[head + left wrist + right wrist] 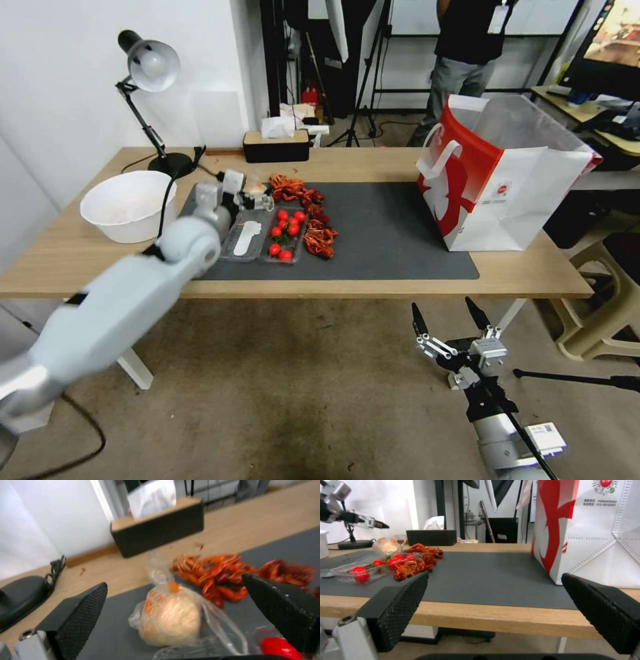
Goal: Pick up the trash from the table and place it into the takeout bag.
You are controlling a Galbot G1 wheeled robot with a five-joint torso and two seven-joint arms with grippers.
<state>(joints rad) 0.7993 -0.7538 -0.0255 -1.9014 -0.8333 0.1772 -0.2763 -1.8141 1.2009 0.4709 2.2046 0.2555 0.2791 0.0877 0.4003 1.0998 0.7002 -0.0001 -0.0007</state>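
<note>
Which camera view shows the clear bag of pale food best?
The left wrist view: the clear bag of pale food lies close, between the open left pincer fingers. The head view shows a small part beyond that pincer; the right wrist view shows it small and far.

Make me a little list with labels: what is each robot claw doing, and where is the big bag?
left claw: open, over the clear bag of pale food on the dark grey mat
right claw: open, in front of the table edge, holding nothing
takeout bag: upright on the table's right end
nearby: red shells, tray of tomatoes
</note>
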